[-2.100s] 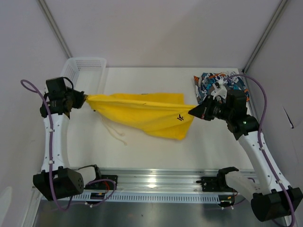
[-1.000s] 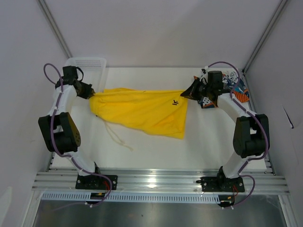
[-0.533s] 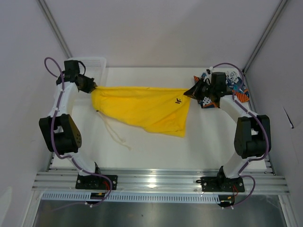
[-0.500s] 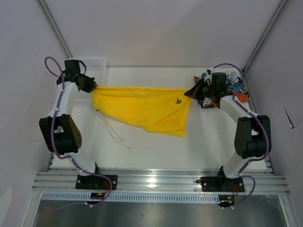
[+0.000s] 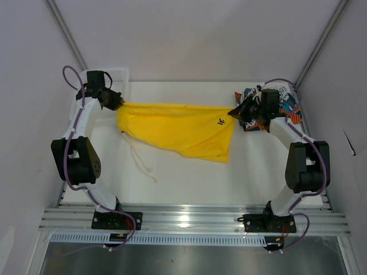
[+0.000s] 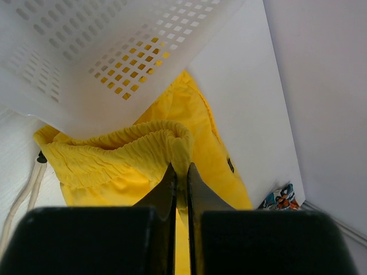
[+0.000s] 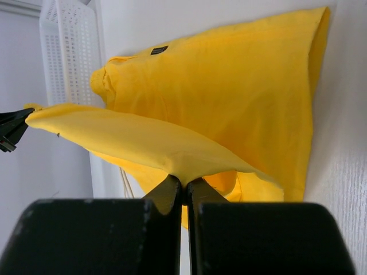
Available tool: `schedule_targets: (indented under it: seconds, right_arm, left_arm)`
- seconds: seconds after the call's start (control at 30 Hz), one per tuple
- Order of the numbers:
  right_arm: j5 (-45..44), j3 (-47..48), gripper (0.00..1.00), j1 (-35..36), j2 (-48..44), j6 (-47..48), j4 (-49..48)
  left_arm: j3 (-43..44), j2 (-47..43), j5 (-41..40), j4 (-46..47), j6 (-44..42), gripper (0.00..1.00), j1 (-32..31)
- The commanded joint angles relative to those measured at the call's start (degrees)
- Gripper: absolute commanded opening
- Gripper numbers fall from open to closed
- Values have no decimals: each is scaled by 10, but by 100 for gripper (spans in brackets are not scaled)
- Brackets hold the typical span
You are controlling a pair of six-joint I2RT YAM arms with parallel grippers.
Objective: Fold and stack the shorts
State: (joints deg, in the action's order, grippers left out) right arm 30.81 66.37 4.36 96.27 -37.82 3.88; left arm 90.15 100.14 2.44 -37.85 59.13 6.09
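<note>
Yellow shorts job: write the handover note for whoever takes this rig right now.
Left pincer: shut on the waistband of the yellow shorts, beside the white basket.
Right pincer: shut on the other end of the yellow shorts.
Yellow shorts: stretched between both pincers over the far side of the table, drawstring trailing on it.
Printed shorts: folded in the far right corner.
Done: printed pair folded, nothing stacked.
Left: lay yellow flat, fold it, stack both.
</note>
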Motion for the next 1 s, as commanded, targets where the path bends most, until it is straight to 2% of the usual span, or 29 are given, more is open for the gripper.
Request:
schedule_targets:
  seconds: [0.0, 0.07, 0.3, 0.6, 0.67, 0.73, 0.77, 0.8, 0.83, 0.87, 0.9, 0.93, 0.97]
  right_arm:
    - [-19, -6, 0, -10, -15, -1, -29]
    - [-19, -2, 0, -13, -8, -3, -31]
    - [-31, 24, 0, -20, 21, -6, -33]
    - [-20, 125, 0, -19, 131, -17, -34]
    - [-25, 146, 0, -20, 162, -17, -33]
    - [-32, 169, 4, -20, 181, -18, -31]
    - [-35, 175, 13, -20, 188, -20, -33]
    - [-35, 186, 37, -19, 201, -21, -33]
    - [-37, 192, 49, -19, 205, -22, -33]
    - [-47, 198, 59, -18, 210, -19, -29]
    - [-51, 213, 68, -18, 212, -14, -16]
    - [-57, 221, 72, -18, 211, -9, -6]
    - [-61, 225, 82, -19, 209, 1, 8]
  left_arm:
    - [-12, -17, -22, 31, 10, 0, -7]
    - [-26, -26, -22, 63, 15, 1, -12]
    - [53, 44, -22, 35, 16, 0, -17]
    - [107, 136, -17, 52, 29, 0, -25]
    - [114, 149, -10, 80, 32, 2, -26]
    - [115, 169, 5, 100, 34, 12, -26]
    - [115, 176, 13, 121, 34, 21, -26]
    - [116, 187, 22, 128, 32, 51, -25]
    - [121, 191, 35, 133, 30, 66, -25]
    - [122, 194, 38, 140, 26, 96, -25]
    - [123, 193, 42, 145, 23, 99, -26]
    - [122, 191, 49, 150, 19, 99, -26]
    - [124, 188, 51, 150, 13, 99, -26]
